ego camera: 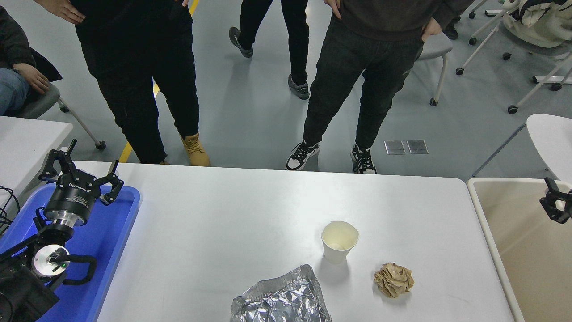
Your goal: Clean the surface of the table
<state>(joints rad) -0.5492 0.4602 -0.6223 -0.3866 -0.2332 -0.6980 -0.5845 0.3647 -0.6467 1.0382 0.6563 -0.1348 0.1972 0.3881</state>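
Early in the clean-up, by the look of it: three bits of rubbish on the table surface (pixel 214 232), the wide white top filling the middle and bottom of the frame. In the lower middle, a white paper cup (pixel 339 241), upright and seemingly empty. Just right of it and a little lower, a crumpled brown paper ball (pixel 393 280). At the bottom edge, left of the ball, a shiny silver foil bag (pixel 281 297), close to the cup but not touching it. At the right edge, over a cream bin (pixel 487 232) beside the table, the right gripper (pixel 555 206); only its black tip in view, so no telling whether open or closed, or holding anything. At the lower left, parked over a blue tray (pixel 120 214), the left gripper (pixel 80 176), fingers spread wide, nothing between them. Next move, most likely: back over the table with the right arm, down on the paper ball or the cup as the nearest pieces, a gentle squeeze, then across to the bin. Cup thin and easy to crush or tip. Cut off: lower part of the foil bag, most of the right arm, far side of the bin. Along the top, only lower torsos, hands, legs and shoes of people (pixel 134 89) behind the table.
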